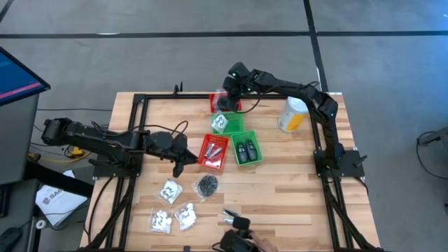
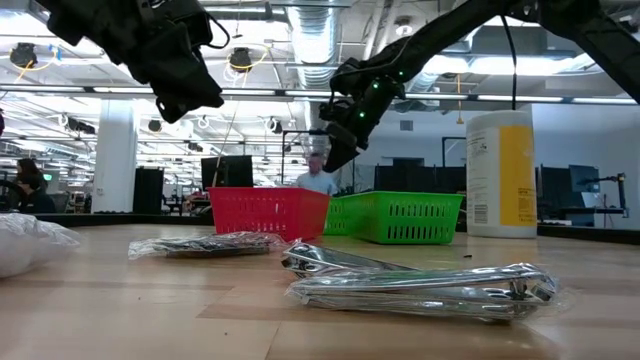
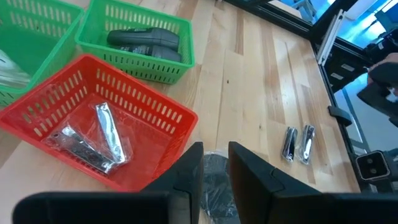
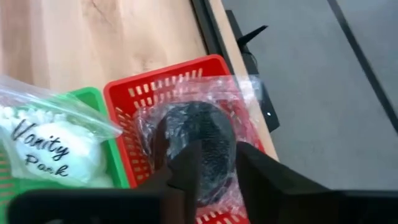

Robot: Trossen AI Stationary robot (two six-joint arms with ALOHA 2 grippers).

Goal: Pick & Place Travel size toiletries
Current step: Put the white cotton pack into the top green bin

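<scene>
My right gripper (image 4: 217,171) hangs open over the far red basket (image 4: 161,78), fingers pointing down on either side of a black round disc in a clear packet (image 4: 199,134) that lies in that basket. My left gripper (image 3: 214,171) hovers above the table near the other red basket (image 3: 99,124), its fingers a narrow gap apart with nothing between them. Below it lies a second black disc (image 1: 206,185). That red basket holds silvery sachets (image 3: 93,137). Clear packets with white contents (image 1: 170,190) and two sachets (image 3: 298,143) lie on the near part of the table. My right gripper comes at the packet from above, slanting down. Its own fingers (image 4: 186,168) hide the packet's near edge, so I cannot tell whether they touch the wrap. The packet rests in the red basket.
A green basket (image 4: 93,96) beside the far red one holds a "Vanity Pack" bag (image 4: 50,149). Another green basket (image 3: 143,40) holds dark grey pieces. A tall yellow canister (image 1: 292,114) stands at the far right. A black frame (image 1: 133,105) borders the table.
</scene>
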